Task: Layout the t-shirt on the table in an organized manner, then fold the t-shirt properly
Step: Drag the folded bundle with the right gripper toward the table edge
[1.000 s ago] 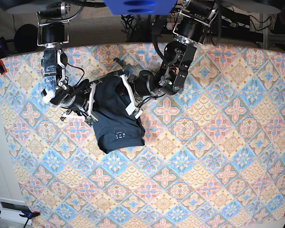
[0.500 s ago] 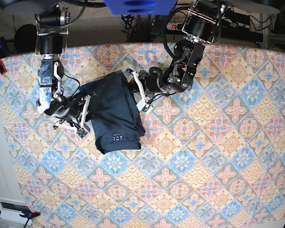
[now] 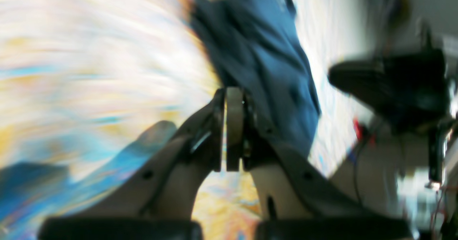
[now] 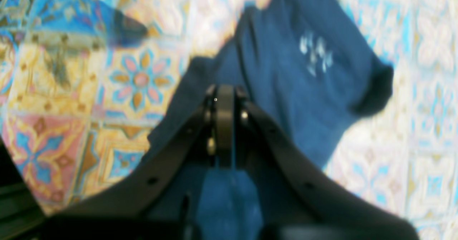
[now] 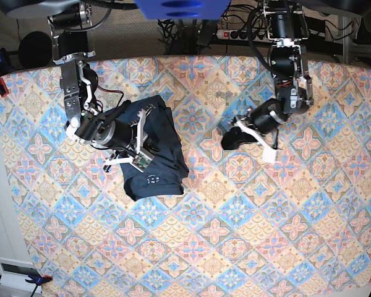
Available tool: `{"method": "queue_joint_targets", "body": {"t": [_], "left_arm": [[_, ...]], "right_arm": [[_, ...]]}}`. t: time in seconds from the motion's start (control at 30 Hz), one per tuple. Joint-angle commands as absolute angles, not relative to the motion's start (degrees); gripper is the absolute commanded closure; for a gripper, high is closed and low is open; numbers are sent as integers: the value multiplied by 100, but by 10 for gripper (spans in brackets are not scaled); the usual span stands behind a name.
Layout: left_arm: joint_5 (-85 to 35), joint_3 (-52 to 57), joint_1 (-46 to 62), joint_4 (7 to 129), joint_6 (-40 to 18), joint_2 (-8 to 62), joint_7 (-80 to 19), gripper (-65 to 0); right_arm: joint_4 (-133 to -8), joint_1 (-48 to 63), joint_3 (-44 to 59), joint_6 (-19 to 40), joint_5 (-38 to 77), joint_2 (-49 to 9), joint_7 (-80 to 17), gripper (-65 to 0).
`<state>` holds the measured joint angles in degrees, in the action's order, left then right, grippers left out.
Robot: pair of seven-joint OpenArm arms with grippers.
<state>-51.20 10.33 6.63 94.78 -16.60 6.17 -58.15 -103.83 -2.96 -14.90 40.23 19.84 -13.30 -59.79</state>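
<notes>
A: What do the jaws show, starting at the tips?

B: In the left wrist view the left gripper (image 3: 226, 100) has its jaws clenched flat together, nothing between them; only a thin slit of light divides the pale pads. The right gripper (image 4: 224, 97) is likewise clamped tight — its jaws sit over dark cloth, but the blurred right wrist view does not show any fabric pinched between them.

A: And where is the t-shirt?

B: The t-shirt (image 5: 153, 148) lies folded into a fairly smooth, long packet on the bench (image 5: 235, 235), toward the base view's upper left. Its small white label mark (image 4: 315, 53) faces up, near the edge of the packet closest to the camera side.

A: How do the arms stand relative to it?

B: The right arm reaches over the packet, its gripper (image 5: 137, 141) above the cloth. The left gripper (image 5: 255, 137) is well apart from the garment — over bare patterned tiles on the base view's right.
</notes>
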Motion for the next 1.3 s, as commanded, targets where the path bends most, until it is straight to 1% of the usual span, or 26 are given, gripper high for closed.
{"method": "queue_joint_targets", "body": {"t": [0.0,0.13,0.27,0.57,0.67,0.73,1.0,1.27], "left_arm": [[-5420,1262,620,9569,-1745,716,-5763,0],[-5807,1921,857,9587,-1745,989,-5789,0],[-5956,2246,1077,9587,-1754,1095,-5789,0],[-5956,2316,1182,9587,-1763,1095,-5771,0],[-5956,2316,1165,9587,-1763,1095,-5771,0],[-5956,2316,1156,9587,-1763,1095,-5763,0],[-5947,2308,1042,9587,-1763,1086,-5789,0],[-5956,2299,1033,9587,-1763,1086,-5789,0]], "right_arm": [[-10308,-576,-1613,4000,1921,-1218,-5895,-11],[-9578,-1015,-1947,4000,1657,-734,-5886,-11],[-8804,-1429,-1991,4000,1341,-374,-5771,-11],[-6844,-2114,-1956,4000,611,215,-5130,-5],[-6448,-2202,-1877,4000,391,207,-4857,0],[-6281,-2193,-1604,4000,312,171,-4804,0],[-5859,-2202,-453,4000,295,-400,-4743,0],[-5842,-2202,-224,4000,321,-1051,-4549,0]]}}
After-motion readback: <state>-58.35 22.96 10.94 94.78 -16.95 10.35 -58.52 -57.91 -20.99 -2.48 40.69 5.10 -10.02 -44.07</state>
